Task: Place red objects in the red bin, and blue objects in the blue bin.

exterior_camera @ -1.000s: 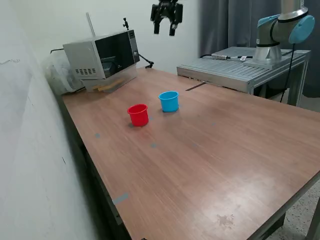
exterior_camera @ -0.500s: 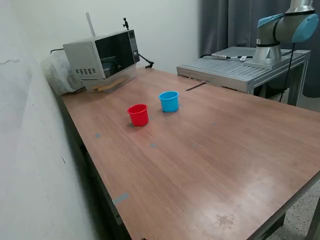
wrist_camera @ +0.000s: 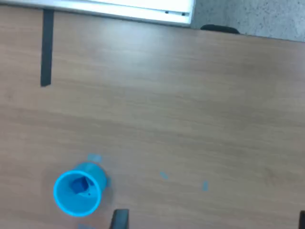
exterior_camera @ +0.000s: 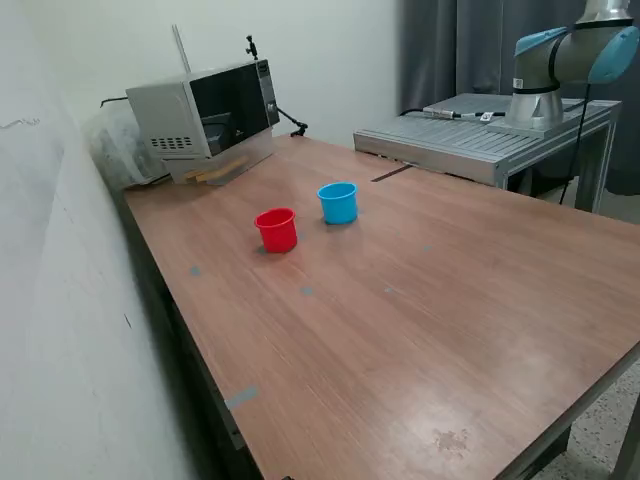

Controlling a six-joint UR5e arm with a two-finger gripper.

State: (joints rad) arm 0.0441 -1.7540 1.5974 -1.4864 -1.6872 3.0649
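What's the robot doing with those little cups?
Nothing is being held that we can see. A small red plastic cup and a small light blue plastic cup stand apart on the brown wooden table. The wrist view shows a dark blue cube already inside the blue cup. The gripper is out of sight.

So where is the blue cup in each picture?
Exterior view: the blue cup stands mid-table, to the exterior view's right of the red cup.
Wrist view: the blue cup is seen from above, something dark blue inside.
Shared landmark: the wooden table.
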